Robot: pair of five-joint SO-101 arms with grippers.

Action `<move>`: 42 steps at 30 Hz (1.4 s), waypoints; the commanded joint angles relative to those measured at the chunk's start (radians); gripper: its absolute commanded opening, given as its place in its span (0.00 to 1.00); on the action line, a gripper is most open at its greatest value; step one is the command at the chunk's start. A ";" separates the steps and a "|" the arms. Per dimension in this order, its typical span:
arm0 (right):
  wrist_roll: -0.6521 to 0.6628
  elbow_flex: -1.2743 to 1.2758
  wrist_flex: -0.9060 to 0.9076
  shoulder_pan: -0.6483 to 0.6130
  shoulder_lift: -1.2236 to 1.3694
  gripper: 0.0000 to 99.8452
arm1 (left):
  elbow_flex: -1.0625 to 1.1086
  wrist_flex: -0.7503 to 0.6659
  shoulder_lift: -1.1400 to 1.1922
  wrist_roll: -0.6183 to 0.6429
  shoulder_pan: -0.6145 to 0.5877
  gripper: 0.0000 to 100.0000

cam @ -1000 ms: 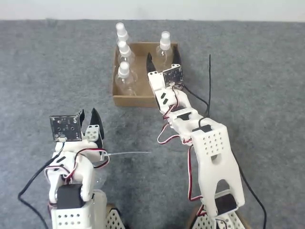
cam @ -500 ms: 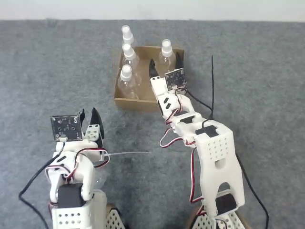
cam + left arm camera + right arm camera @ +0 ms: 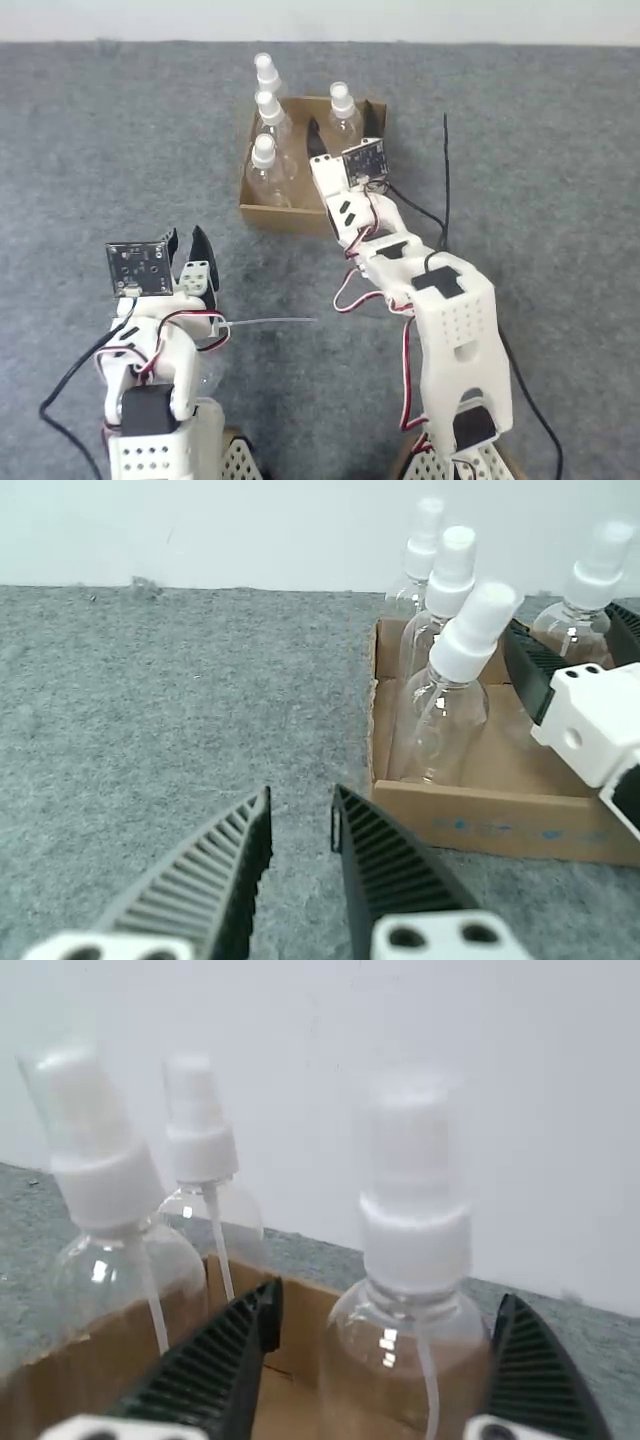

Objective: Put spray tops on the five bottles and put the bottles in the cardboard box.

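The cardboard box [image 3: 285, 215] stands at the back centre of the grey carpet. Three clear bottles with white spray tops [image 3: 263, 155] stand in a row along its left side. A further capped bottle [image 3: 343, 105] stands at its back right. My right gripper [image 3: 343, 125] is open, one finger on each side of that bottle [image 3: 415, 1260], and I see no contact with it. My left gripper [image 3: 185, 237] hangs mostly closed and empty over bare carpet, well short of the box [image 3: 480, 805].
A thin clear tube [image 3: 270, 321] lies on the carpet next to the left arm, leading to something translucent [image 3: 210, 368] under that arm. A black cable [image 3: 443, 180] runs to the right of the right arm. Open carpet lies left and right of the box.
The box and its bottles have slid slightly right and nearer and turned a little. The right gripper stayed open around the back-right bottle. The left arm has not moved.
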 commanded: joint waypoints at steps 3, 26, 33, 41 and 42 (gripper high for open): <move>0.015 0.028 -0.012 -0.016 -0.136 0.29 | -0.015 -0.034 -0.014 -0.015 -0.006 0.09; 0.021 0.483 -0.010 -0.007 -0.584 0.29 | -0.008 -0.037 -0.014 -0.015 -0.006 0.09; 0.023 0.612 -0.010 -0.016 -0.725 0.29 | -0.008 -0.037 -0.014 -0.015 -0.006 0.09; 0.023 0.723 -0.008 -0.018 -0.894 0.28 | -0.007 -0.037 -0.014 -0.015 -0.006 0.09; 0.023 0.733 -0.008 -0.021 -0.914 0.28 | -0.007 -0.037 -0.014 -0.015 -0.006 0.09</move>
